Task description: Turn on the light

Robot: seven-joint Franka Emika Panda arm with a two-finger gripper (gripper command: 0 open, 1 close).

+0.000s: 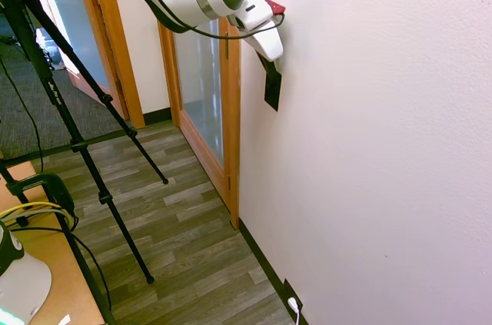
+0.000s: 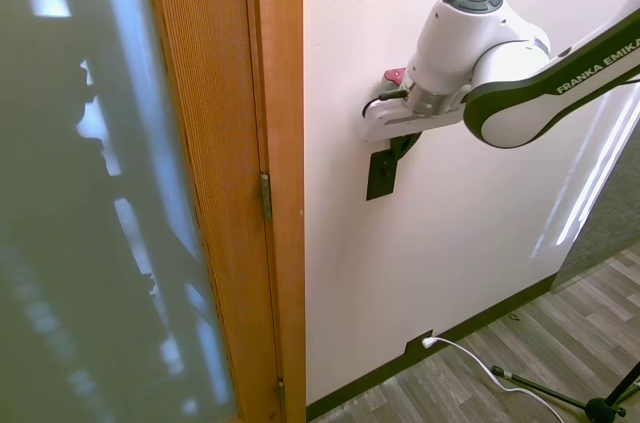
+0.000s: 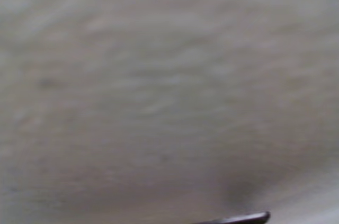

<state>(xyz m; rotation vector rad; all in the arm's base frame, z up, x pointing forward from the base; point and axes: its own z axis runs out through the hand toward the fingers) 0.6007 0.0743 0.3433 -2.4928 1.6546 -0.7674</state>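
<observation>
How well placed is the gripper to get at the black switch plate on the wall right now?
Probably well placed, yes. The gripper sits right at the top edge of the switch plate on the wall, with nothing between them. Whether the fingers actually touch the plate cannot be told.
</observation>
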